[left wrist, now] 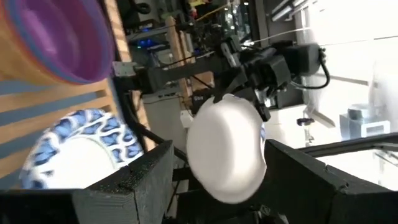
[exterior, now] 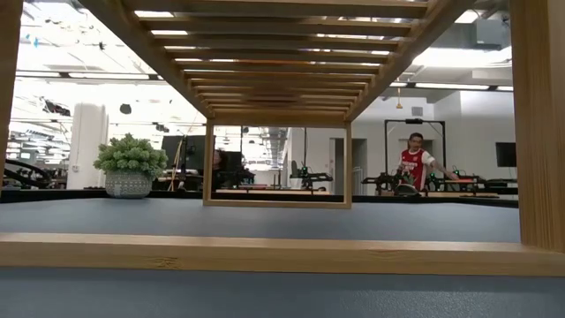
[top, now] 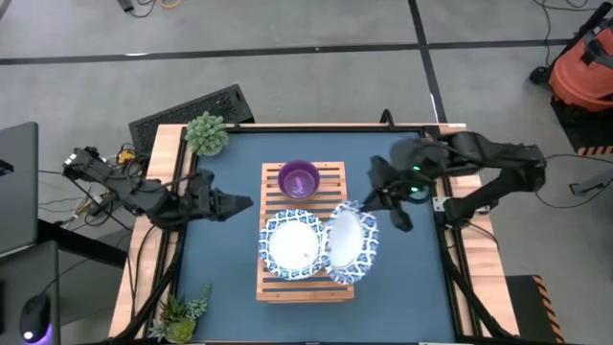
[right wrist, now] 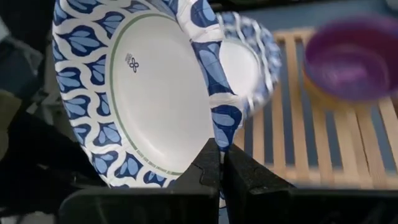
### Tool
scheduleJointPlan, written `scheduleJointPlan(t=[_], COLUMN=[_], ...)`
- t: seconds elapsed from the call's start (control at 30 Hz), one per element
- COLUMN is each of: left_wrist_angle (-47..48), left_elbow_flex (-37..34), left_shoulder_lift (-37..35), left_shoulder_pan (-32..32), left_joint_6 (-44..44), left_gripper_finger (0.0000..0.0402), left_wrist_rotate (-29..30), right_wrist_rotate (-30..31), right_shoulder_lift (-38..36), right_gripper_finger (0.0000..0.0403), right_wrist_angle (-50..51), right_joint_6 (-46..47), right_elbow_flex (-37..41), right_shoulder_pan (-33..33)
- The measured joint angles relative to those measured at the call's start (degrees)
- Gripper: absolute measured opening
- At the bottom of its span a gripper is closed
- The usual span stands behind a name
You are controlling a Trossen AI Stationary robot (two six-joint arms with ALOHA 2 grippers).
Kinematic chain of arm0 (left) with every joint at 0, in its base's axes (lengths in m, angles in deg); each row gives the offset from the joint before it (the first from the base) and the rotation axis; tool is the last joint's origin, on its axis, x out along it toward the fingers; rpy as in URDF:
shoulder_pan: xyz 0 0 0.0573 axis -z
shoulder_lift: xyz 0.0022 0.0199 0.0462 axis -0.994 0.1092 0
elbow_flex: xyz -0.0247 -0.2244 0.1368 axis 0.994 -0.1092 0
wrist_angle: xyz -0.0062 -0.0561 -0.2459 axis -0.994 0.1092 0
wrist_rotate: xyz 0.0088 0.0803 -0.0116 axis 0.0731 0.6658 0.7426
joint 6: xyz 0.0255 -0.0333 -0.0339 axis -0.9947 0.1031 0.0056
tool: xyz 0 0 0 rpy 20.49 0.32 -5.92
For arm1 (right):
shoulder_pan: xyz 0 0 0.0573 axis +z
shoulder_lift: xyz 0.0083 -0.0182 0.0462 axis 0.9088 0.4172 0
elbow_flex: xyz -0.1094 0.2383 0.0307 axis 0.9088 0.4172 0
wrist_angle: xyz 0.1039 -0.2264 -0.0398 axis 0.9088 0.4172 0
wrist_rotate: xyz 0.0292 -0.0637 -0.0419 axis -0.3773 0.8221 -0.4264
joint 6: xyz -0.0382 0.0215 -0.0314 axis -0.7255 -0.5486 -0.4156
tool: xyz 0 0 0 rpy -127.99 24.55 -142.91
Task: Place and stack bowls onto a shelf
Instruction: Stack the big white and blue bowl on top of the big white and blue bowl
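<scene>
right gripper (right wrist: 219,163) pinching patterned dish (right wrist: 149,87), tilted

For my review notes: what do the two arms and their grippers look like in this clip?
Both arms are dark, nearly black, built of jointed segments. The left gripper ends in two blocky, matte black fingers with squared edges. The right gripper has matching black fingers that taper toward the tips. A small green light glows on the right arm. Dark cables trail from the left arm's base.
</scene>
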Motion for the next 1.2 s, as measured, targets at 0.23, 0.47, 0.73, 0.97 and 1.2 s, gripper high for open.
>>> scheduleJointPlan(t=[0.23,0.47,0.73,0.97,1.2], left_wrist_angle=[-2.99,-3.61,-3.75,-3.72,-3.79], left_elbow_flex=[-0.02,-0.02,-0.02,-0.02,-0.02], left_shoulder_lift=[-0.01,-0.01,-0.03,-0.03,-0.03], left_shoulder_pan=[-1.94,-3.02,-3.71,-3.69,-3.69], left_joint_6=[-1.14,-1.25,-1.60,-1.53,-1.01], left_gripper_finger=[0.0239,0.0239,0.0239,0.0239,0.0239], left_wrist_rotate=[-2.63,-4.81,-6.99,-7.88,-9.19], right_wrist_rotate=[-6.08,-10.50,-14.65,-15.98,-16.15], right_shoulder_lift=[11.94,21.65,30.57,35.39,36.05], right_gripper_finger=[0.0022,0.0022,0.0022,0.0022,0.0023], right_wrist_angle=[0.12,1.06,1.85,3.12,3.09], right_joint_6=[-9.42,-14.25,-16.35,-17.66,-18.38], right_elbow_flex=[-12.15,-22.08,-29.24,-34.53,-36.15], right_shoulder_pan=[-3.61,-6.53,-9.97,-12.22,-13.87])
